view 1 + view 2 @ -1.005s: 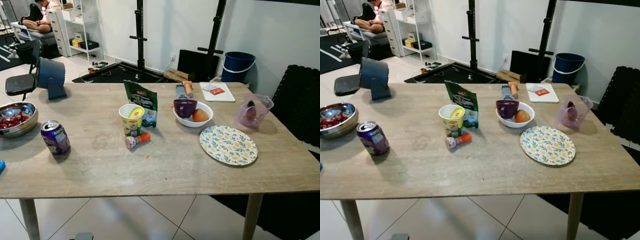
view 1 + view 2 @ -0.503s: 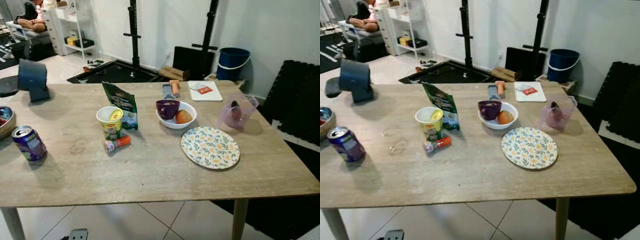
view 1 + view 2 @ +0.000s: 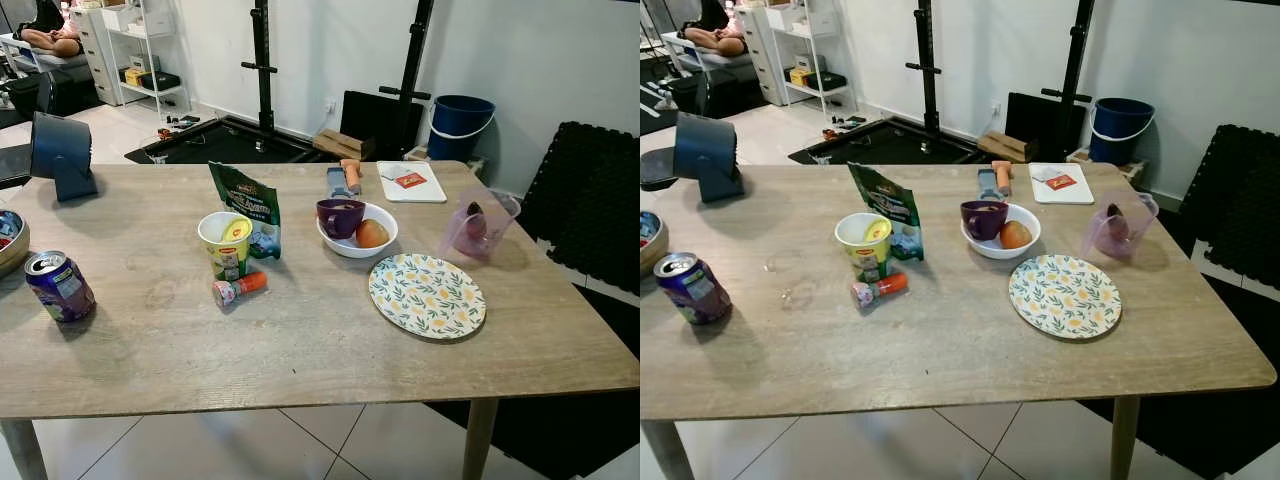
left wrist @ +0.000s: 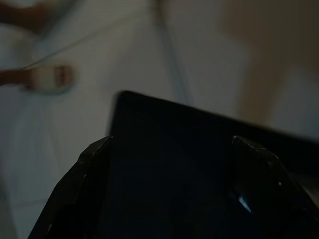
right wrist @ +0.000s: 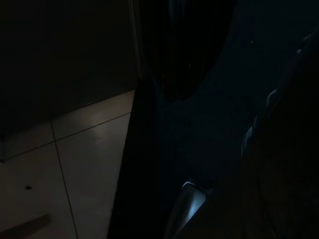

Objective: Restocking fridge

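Camera has swung right, table (image 3: 300, 340) now centred | can (image 3: 60, 286) at left edge, cup (image 3: 225, 243) mid-frame, nothing picked | both grippers' state: cannot tell.

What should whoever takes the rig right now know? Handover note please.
Left hand is moving over the tiled floor; right hand hangs in the dark.
On the wooden table: purple drink can, yellow instant-noodle cup, green snack pouch, small orange-capped bottle lying down, white bowl with purple cup and orange fruit, floral plate, pink jug.
Done: nothing picked. Left: everything.
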Robot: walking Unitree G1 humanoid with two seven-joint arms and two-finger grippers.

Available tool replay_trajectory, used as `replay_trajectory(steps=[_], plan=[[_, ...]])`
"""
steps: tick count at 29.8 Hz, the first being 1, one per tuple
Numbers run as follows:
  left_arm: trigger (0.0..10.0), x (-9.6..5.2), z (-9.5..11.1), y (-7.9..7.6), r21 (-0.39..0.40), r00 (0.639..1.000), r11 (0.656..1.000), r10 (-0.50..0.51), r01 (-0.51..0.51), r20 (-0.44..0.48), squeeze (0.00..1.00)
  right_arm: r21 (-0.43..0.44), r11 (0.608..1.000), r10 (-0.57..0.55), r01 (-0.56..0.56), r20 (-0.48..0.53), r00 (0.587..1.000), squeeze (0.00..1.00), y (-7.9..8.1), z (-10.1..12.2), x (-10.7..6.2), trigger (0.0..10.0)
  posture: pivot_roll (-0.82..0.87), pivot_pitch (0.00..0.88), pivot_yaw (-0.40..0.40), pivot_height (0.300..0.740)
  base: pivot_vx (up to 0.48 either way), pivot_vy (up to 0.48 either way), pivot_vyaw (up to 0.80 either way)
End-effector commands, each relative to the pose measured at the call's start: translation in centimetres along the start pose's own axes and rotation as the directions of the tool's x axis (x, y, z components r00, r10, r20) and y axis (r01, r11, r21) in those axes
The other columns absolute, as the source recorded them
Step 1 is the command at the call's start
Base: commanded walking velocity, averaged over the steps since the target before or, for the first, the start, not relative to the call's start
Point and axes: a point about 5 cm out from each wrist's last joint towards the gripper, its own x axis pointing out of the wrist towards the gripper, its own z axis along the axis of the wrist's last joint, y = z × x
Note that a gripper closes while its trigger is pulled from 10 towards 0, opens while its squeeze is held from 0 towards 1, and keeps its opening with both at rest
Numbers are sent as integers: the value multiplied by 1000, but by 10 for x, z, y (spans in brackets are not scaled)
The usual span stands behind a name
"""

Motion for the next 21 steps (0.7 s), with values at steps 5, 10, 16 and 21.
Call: replay_trajectory(steps=[5,10,16,21], plan=[[10000,6,47,42,-146,968,975,194,-171,162,0,-15,1000,-7,8,78,997,0,-2,23,0,10000,44,0,0,740,0,0,0],[10000,3,94,70,-254,890,931,336,-263,309,0,-21,1000,0,1,79,997,0,-1,24,0,10000,55,0,1,740,0,0,0],[10000,-6,141,85,-353,784,886,441,-302,437,0,-23,1000,5,-3,85,996,0,-1,27,0,10000,58,0,0,740,0,0,0],[10000,-20,178,102,-459,676,832,533,-311,508,0,-24,1000,8,-6,89,996,0,-1,30,0,10000,58,0,0,740,0,0,0]])
